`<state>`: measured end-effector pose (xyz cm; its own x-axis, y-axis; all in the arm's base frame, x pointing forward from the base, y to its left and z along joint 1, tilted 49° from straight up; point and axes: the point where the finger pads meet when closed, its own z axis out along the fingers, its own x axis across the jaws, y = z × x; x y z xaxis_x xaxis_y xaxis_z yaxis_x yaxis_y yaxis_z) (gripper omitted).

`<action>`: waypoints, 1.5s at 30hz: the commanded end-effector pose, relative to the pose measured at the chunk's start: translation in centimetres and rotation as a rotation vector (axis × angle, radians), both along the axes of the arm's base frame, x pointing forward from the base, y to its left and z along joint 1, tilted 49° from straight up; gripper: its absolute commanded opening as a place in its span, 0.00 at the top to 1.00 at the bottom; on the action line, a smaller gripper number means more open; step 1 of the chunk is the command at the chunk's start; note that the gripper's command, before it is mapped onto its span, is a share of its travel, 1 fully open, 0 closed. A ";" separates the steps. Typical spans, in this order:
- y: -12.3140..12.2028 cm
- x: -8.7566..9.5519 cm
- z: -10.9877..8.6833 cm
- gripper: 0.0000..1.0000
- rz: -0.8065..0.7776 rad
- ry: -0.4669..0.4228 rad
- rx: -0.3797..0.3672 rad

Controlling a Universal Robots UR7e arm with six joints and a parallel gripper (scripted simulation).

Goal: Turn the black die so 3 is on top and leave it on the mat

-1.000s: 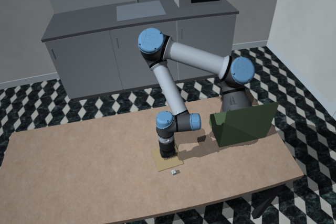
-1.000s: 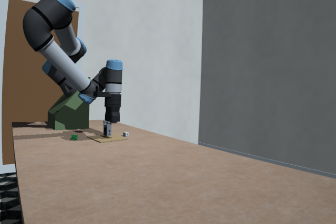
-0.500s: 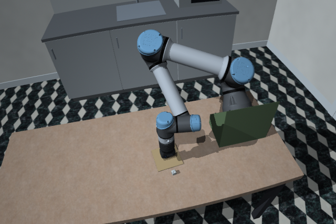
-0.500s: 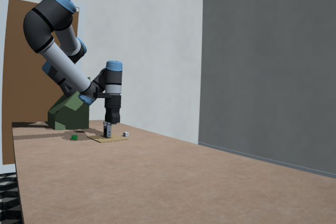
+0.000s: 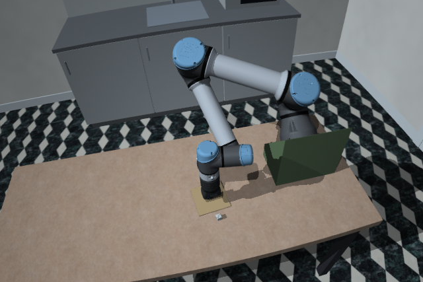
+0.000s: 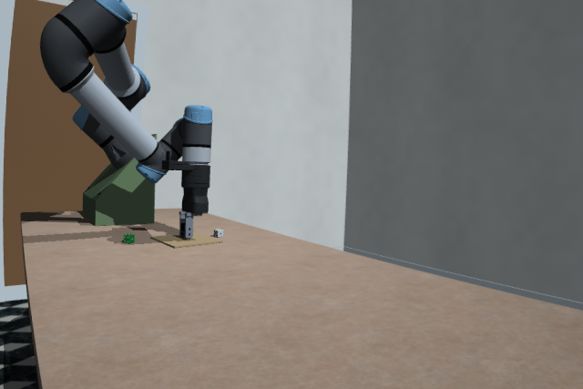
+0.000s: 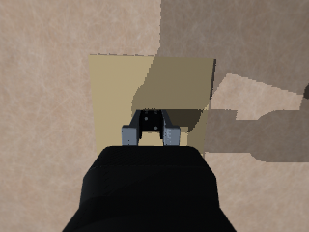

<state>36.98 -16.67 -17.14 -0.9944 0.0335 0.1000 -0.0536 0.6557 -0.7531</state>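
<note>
the gripper [image 5: 211, 197] [image 6: 187, 235] [image 7: 151, 118] points straight down over the mat [image 5: 205, 208] [image 6: 202, 240] [image 7: 111, 77], with its fingertips at or just above the mat surface. the gripper is closed to a narrow setting on the black die [image 7: 151, 121], which is seated between the two fingers. white pips are visible on the die in the wrist view; the value of its upper face cannot be read. the die is located over the mat area, inside the mat outline; whether its underside contacts the mat cannot be determined. the mat lies flat on the counter [image 5: 102, 220] [image 6: 306, 304] [image 7: 39, 97] beneath the gripper and extends beyond it on several sides. the white die [image 5: 218, 216] [image 6: 218, 232] rests on the counter to one side of the gripper, near the mat and outside its edge. the green die [image 6: 128, 239] rests on the counter at the opposite side of the gripper in the exterior view, also off the mat and farther from the gripper than the white die. the arm [image 5: 215, 111] [image 6: 113, 114] extends above the gripper. a green angular block [image 5: 310, 159] [image 6: 124, 206] stands on the counter well apart from the gripper, close to the lower section of the arm.
</note>
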 end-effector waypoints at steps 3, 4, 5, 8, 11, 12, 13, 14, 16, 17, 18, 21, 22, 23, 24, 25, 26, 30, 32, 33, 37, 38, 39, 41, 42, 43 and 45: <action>0.0 0.0 0.0 0.60 0.001 -0.001 0.000; 0.0 0.0 0.0 0.60 0.001 -0.001 0.000; 0.0 0.0 0.0 0.60 0.001 -0.001 0.000; 0.0 0.0 0.0 0.60 0.001 -0.001 0.000; 0.0 0.0 0.0 0.60 0.001 -0.001 0.000; 0.0 0.0 0.0 0.60 0.001 -0.001 0.000; 0.0 0.0 0.0 0.60 0.001 -0.001 0.000; 0.0 0.0 0.0 0.60 0.001 -0.001 0.000; 0.0 0.0 0.0 0.60 0.001 -0.001 0.000; -0.1 0.0 0.0 0.60 0.001 -0.001 0.000; -0.1 0.0 0.0 0.60 0.001 -0.001 0.000; -0.1 0.0 -0.1 0.60 0.001 -0.001 0.000; -0.1 0.0 -0.1 0.60 0.001 -0.001 0.000; -0.2 0.0 -0.1 0.60 0.001 -0.001 0.000; -0.2 0.0 -0.1 0.60 0.001 -0.001 0.000; -0.2 0.0 -0.2 0.60 0.001 -0.001 0.000; -0.2 0.0 -0.2 0.60 0.001 -0.001 0.000; -0.3 0.0 -0.2 0.60 0.001 -0.001 0.000; -0.3 0.0 -0.2 0.60 0.001 -0.001 0.000; -0.3 0.0 -0.2 0.60 0.001 -0.001 0.000; -0.3 0.0 -0.2 0.60 0.001 -0.001 0.000; -0.3 0.0 -0.2 0.60 0.001 -0.001 0.000; -0.3 0.0 -0.2 0.60 0.001 -0.001 0.000; -0.3 0.0 -0.2 0.60 0.001 -0.001 0.000; -0.3 0.0 -0.2 0.60 0.001 -0.001 0.000; -0.3 0.0 -0.2 0.60 0.001 -0.001 0.000; -0.3 0.0 -0.2 0.60 0.001 -0.001 0.000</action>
<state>36.95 -16.97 -17.40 -0.9944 0.0335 0.1000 -0.0536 0.6557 -0.7531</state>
